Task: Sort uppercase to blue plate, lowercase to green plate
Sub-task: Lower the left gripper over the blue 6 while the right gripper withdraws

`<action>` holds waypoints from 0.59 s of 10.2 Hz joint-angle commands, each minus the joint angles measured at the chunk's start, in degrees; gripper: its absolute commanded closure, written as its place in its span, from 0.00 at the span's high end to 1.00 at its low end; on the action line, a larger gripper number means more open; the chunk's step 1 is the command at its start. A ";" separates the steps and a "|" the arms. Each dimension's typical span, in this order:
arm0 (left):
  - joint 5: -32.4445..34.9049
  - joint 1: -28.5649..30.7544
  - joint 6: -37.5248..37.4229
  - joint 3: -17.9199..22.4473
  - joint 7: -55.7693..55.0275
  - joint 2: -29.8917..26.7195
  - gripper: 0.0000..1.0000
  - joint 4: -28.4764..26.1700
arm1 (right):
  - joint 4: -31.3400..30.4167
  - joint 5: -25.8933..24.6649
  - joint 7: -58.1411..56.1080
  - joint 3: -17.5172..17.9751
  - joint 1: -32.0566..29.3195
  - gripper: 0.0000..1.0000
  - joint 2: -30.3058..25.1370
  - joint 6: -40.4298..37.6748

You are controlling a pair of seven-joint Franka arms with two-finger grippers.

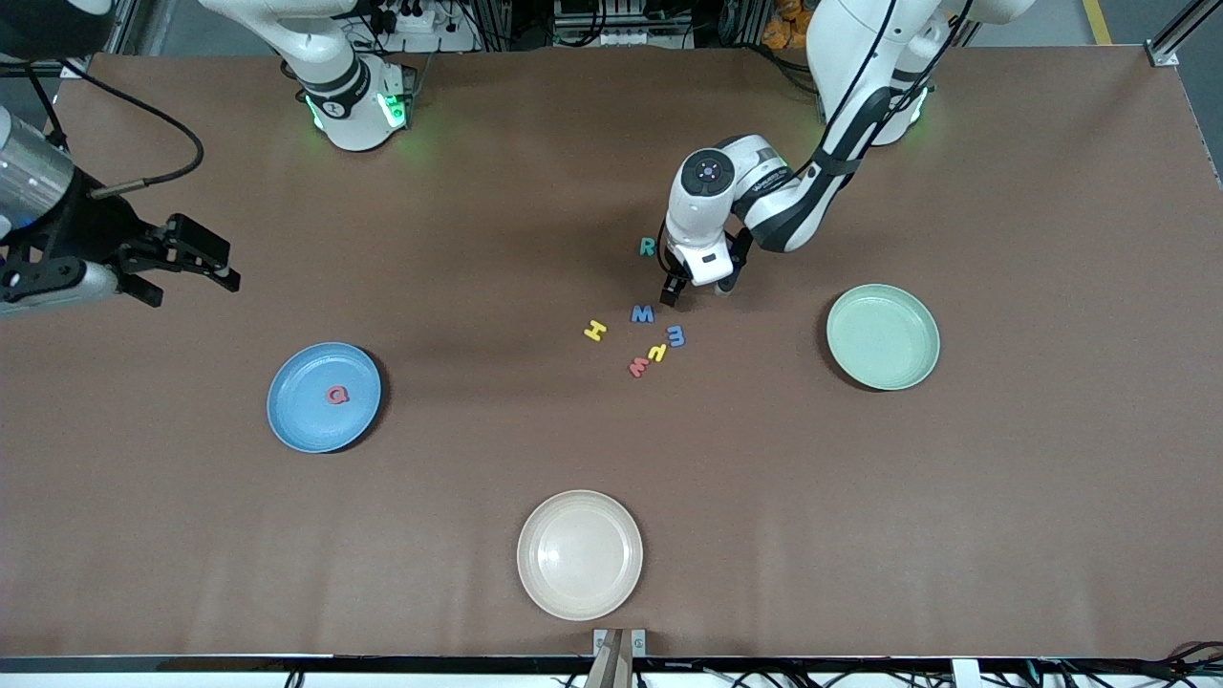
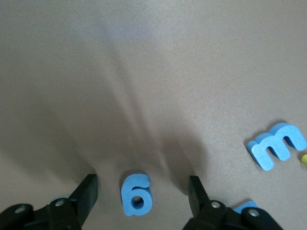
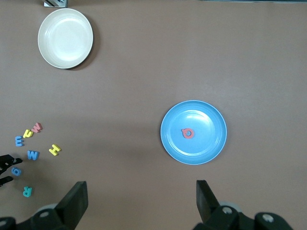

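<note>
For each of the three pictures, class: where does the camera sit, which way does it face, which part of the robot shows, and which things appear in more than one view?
Front view: high across the table, facing both robots' bases; shows both arms, blue plate, green plate, cream plate.
Left wrist view: on the left arm's wrist, looking down past the left hand with fingers either side of the blue g, blue m nearby.
Right wrist view: on the right arm's wrist, looking down past the open right hand at the blue plate holding the red Q.
Shared: the blue g and m appear in both wrist views.

Red Q [image 1: 336,395], blue plate [image 1: 296,420]
</note>
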 commanded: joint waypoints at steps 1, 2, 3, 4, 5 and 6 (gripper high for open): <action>1.78 -0.37 0.66 0.06 -3.17 0.15 0.85 0.71 | -0.32 1.42 -0.46 -0.13 -0.48 1.00 -1.36 -0.95; 1.87 -0.63 0.66 0.06 -3.17 0.15 0.85 0.71 | -0.32 1.42 -0.29 -0.13 -0.48 1.00 -1.27 -0.95; 1.78 -1.07 0.66 0.06 -3.35 0.15 0.84 0.71 | -0.32 1.51 -0.37 -0.13 -0.56 1.00 -1.01 -0.95; 1.87 -1.16 0.66 0.06 -3.35 0.24 0.78 0.71 | -0.41 1.42 -0.29 -0.13 -0.65 1.00 -0.75 -0.95; 1.87 -1.25 0.66 0.06 -3.35 0.24 0.71 0.71 | -0.67 0.81 -0.37 -0.22 -0.65 1.00 -0.40 -0.95; 1.87 -2.03 0.66 0.15 -3.35 0.33 0.66 0.71 | -1.11 0.20 -0.55 -0.30 -0.83 1.00 -0.13 -0.95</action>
